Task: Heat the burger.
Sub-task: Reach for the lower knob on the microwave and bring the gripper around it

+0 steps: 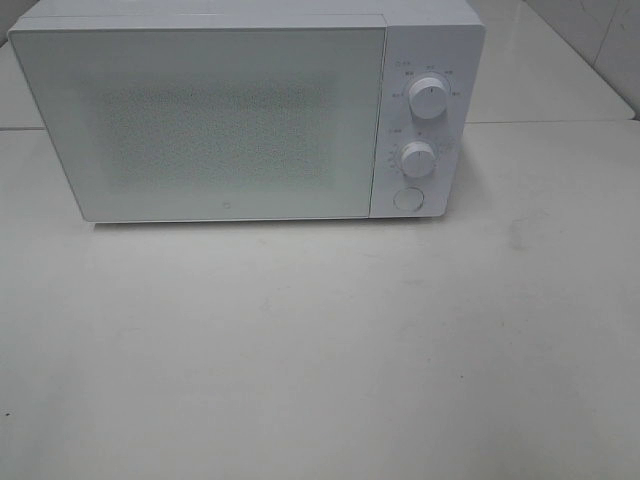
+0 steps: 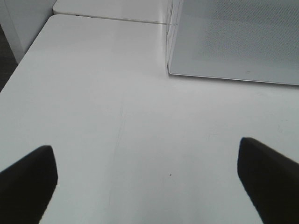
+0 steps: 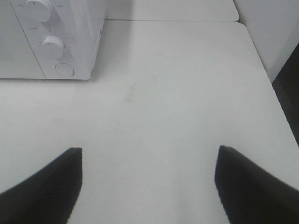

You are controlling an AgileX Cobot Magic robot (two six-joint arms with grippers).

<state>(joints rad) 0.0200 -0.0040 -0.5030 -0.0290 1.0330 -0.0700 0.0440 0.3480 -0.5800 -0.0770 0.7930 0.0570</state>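
Note:
The burger is out of view in every frame. A white microwave [image 1: 230,115] stands at the back of the white table [image 1: 320,340] with its door shut. Its two knobs [image 1: 418,158] and a round button [image 1: 407,198] sit on the right-hand panel. My left gripper [image 2: 147,186] hovers open over bare table in front of the microwave's left corner [image 2: 170,70], nothing between its dark fingers [image 2: 28,182]. My right gripper [image 3: 149,184] is open too, over bare table to the right of the microwave [image 3: 51,42]. Neither arm shows in the high view.
A second table surface [image 1: 560,70] lies behind and to the right of the microwave. The table's left edge [image 2: 18,65] drops to a dark floor in the left wrist view. Its right edge [image 3: 271,84] shows in the right wrist view.

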